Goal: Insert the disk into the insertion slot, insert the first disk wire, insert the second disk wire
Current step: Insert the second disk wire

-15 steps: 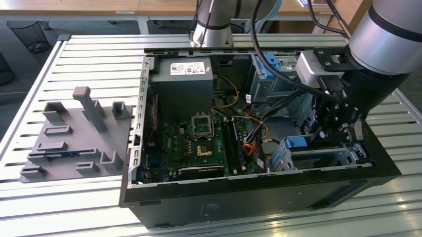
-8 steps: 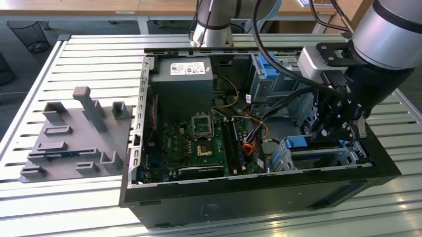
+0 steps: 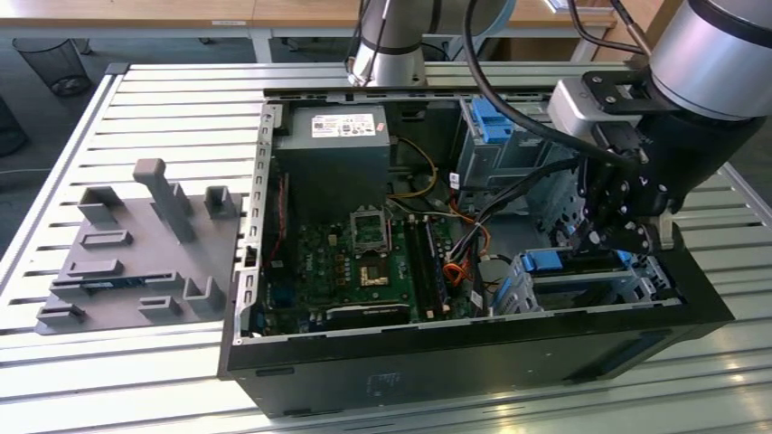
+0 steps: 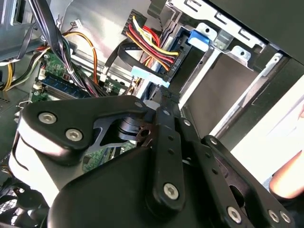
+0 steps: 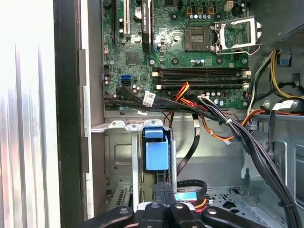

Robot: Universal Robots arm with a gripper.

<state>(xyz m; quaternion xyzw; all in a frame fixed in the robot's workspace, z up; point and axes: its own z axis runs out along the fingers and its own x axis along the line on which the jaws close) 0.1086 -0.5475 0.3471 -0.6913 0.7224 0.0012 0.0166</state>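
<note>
Black metal gripper point(image 3: 617, 237), closed with nothing in it, hangs just above the blue-framed disk point(image 5: 156, 154) seated in the perforated silver slot point(image 3: 531, 287); first wrist view adds the green motherboard point(image 5: 175, 47).

slatted metal table point(image 3: 145, 108) carries the open computer case point(image 3: 458, 362) and grey fixture point(image 3: 139, 249).

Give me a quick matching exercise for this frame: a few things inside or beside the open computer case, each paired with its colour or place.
Things:
1. disk
2. motherboard
3. fixture plate
4. gripper

Descriptions:
A. green, on the case floor
B. grey, on the table at the exterior view's left of the case
C. blue-framed, standing in the insertion slot
D. black, just above the disk

Pairs: 1-C, 2-A, 3-B, 4-D
</note>
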